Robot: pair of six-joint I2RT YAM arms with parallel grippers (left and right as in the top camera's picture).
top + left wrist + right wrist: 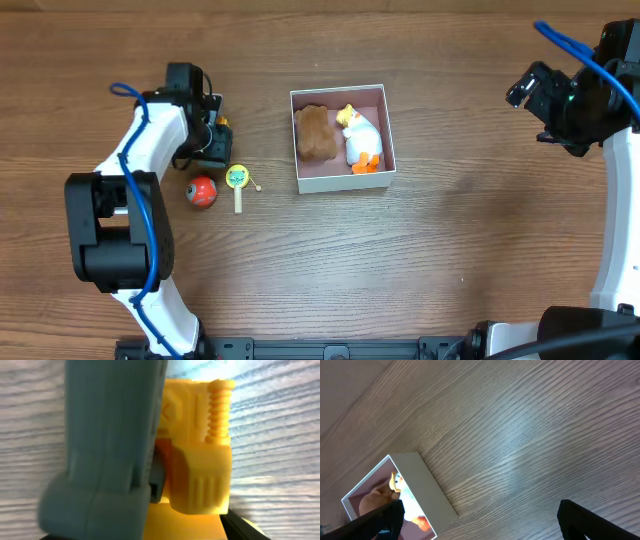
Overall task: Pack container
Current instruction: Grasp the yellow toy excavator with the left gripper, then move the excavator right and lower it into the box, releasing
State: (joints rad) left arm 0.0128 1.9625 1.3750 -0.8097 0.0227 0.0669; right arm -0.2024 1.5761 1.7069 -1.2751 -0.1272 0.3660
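Container (345, 181) sits mid-table, just past centre toward 12 o'clock. It already holds a brown plush (316, 132) on its 9 o'clock side and a white duck (362, 140) on its 3 o'clock side.

Left gripper (212, 140) is down at the container's 9 o'clock, right on a yellow toy (200, 460) with a grey-blue part (105, 440). The toy fills the left wrist view and the fingers are almost fully hidden, but they are clamped on the toy.

Red ball (202, 190) and small rattle (238, 178) lie loose at the container's 8 o'clock, just beside the left gripper.

Right gripper (480, 510) hangs idle at 2 o'clock, well apart from the container, fingers spread wide and holding nothing.

Step in hand is probably grasping the yellow toy. To do it well:
- Grip across the blocky yellow body, not the ridged end.
- Confirm a firm hold before lifting.
- Lift straight up so the ball and rattle aren't knocked.
- Carry toward 3 o'clock and clear the near white wall.
- Release over any bare pink floor left, likely near the 6 o'clock wall; space is tight.
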